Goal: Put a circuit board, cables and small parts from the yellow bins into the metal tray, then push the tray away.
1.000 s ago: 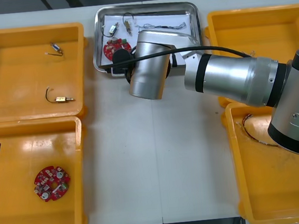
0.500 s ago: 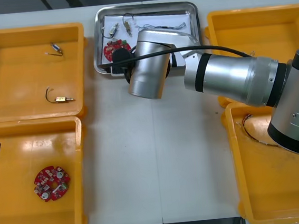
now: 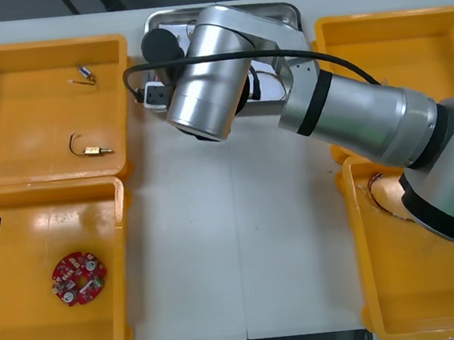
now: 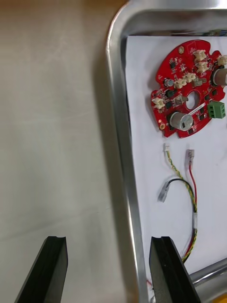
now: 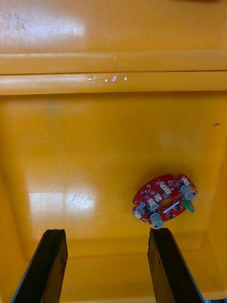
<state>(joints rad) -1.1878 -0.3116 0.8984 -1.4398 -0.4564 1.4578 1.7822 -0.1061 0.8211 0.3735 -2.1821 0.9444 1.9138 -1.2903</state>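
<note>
- metal tray (image 3: 292,15): far centre of the surface (image 3: 242,241), between the yellow bins (image 3: 376,51), white inside, mostly covered by the right arm.
- In the tray: red circuit board (image 4: 188,90), with the red and yellow cable (image 4: 190,199) just beside it.
- right end effector (image 4: 109,240): fingers apart and empty, straddling the tray's rim, one finger over the bare surface and one over the white lining.
- left end effector (image 5: 106,234): fingers apart and empty, over the near-left bin (image 5: 113,123). A spare circuit board (image 5: 164,204) lies on the bin floor.
- far-left bin (image 3: 11,102): two small metal parts (image 3: 92,151), well apart.
</note>
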